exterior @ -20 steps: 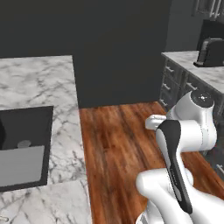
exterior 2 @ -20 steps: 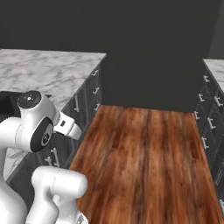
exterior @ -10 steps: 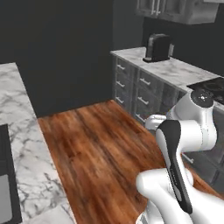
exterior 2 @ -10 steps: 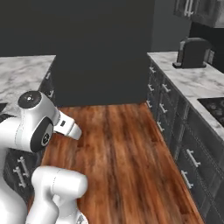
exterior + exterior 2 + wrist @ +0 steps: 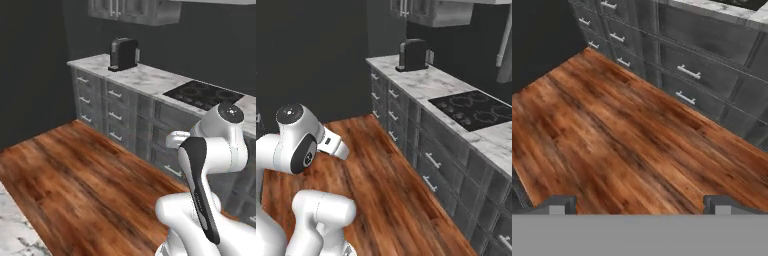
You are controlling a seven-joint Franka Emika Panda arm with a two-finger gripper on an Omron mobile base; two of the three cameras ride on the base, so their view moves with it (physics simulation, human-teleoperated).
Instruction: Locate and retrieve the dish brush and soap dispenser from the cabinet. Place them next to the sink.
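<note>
- Gripper (image 5: 640, 204): you see its two dark finger tips at the bottom of the hand view, one lower left, one lower right, spread wide with nothing between them. It is released and grasps nothing.
- Floor (image 5: 627, 135): reddish-brown wood planks; you find it across the middle of the hand view, the lower left of the left base view (image 5: 85, 185) and the lower centre of the right base view (image 5: 386, 185).
- Drawers (image 5: 687, 75): a grey bank with small pale handles, running along the upper right of the hand view; the same run sits mid-frame in the left base view (image 5: 115, 115) and at centre to lower right in the right base view (image 5: 426, 165).
- Counter (image 5: 421, 82): white marble, on top of the drawers; upper centre of both base views.
- Stovetop (image 5: 473, 107): black with ring marks, set into the counter at the right of the right base view; right of centre in the left base view (image 5: 202, 94).
- Dark appliance (image 5: 122, 53): stands on the counter, upper centre of the left base view; upper centre of the right base view (image 5: 412, 55).
- Cabinet (image 5: 135, 9): grey wall doors with pale bar handles, top edge of the left base view, above the appliance; you cannot tell what is inside.
</note>
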